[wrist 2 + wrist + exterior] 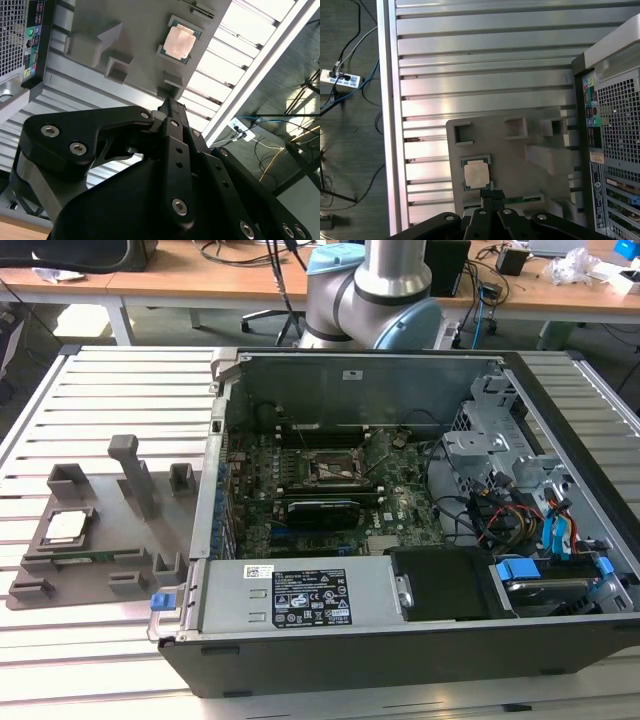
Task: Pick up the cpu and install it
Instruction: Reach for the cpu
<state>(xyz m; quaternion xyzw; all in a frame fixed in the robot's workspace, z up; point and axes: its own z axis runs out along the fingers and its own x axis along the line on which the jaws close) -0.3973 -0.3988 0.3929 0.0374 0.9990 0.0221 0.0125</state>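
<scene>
We saw our arm [372, 295] with its grey-and-blue joint raised; our claw [169, 103] pointed downward, black fingers [485, 196] seemingly pressed together, gripping nothing.

The table [110, 380] has a silver top made of long parallel slats with dark grooves between them and a plain rail along the edge. 2 things lie directly on it. A grey holder [105, 550], a flat plate with raised blocks and pockets, sits toward the exterior view's left. Just beside it, toward the exterior view's right, an open black case [330, 655] lies on its side, its back panel facing the holder.
</scene>
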